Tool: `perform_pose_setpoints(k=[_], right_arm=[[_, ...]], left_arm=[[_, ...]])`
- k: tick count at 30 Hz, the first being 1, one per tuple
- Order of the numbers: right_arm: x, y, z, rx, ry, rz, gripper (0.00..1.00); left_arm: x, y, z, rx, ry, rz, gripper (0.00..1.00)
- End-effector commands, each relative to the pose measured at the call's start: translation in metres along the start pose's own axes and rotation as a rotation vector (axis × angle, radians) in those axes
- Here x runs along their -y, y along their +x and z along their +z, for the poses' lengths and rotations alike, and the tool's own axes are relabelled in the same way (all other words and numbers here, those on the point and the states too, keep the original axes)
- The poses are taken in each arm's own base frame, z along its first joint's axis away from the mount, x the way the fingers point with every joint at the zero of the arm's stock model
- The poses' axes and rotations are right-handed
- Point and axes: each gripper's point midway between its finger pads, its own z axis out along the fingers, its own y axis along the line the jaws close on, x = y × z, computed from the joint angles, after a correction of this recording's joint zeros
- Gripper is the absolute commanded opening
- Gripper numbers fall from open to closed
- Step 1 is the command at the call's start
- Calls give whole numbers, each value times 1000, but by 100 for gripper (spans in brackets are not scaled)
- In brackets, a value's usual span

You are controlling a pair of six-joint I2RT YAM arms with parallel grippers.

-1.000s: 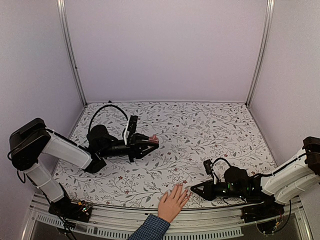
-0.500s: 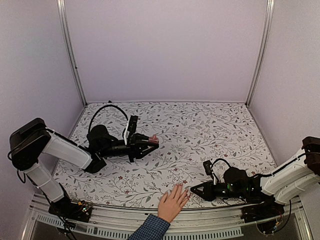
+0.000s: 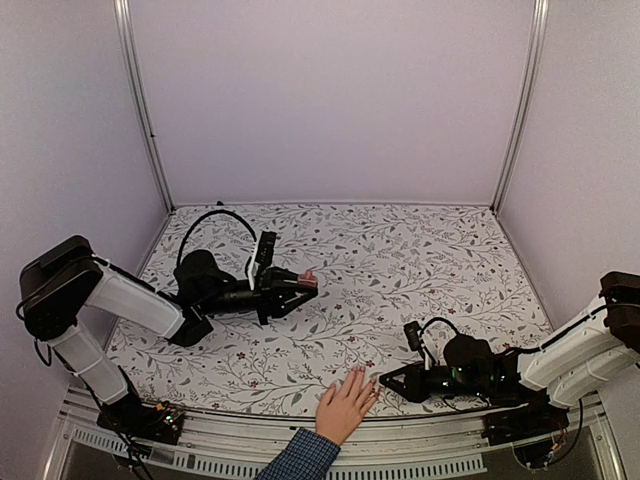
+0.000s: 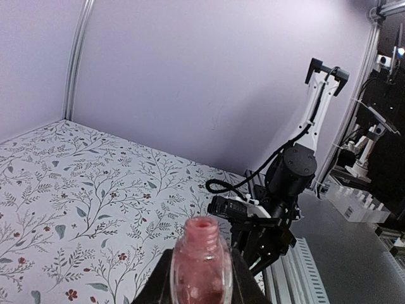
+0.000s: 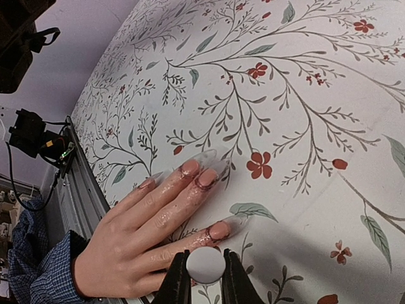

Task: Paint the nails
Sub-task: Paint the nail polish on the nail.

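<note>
left gripper (image 3: 298,282) is closed on the open pink bottle (image 4: 201,263) – right gripper (image 3: 390,381) pinches the white cap (image 5: 204,265), just beside the nails (image 5: 219,230) of the hand (image 5: 136,234) lying flat on the table (image 5: 304,95).

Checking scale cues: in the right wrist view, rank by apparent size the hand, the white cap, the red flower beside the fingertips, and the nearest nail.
1. hand
2. white cap, inflated by nearness to the camera
3. red flower and nearest nail look alike; I won't rank them.
</note>
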Motion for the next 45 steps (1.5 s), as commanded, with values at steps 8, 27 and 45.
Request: perform_pose_setpoints(k=[8,27,45], right_arm=[[-11,-1,3,-4,-30,-13,0],[-4,-2,2,11,6,1,0],[0,-2,2,10,27,15,0]], left_arm=[[-3,-3,-4,19,-2,11,0],[-4,-3,-5,22,-4,10,0],[-4,-2,-5,21,-3,5,0]])
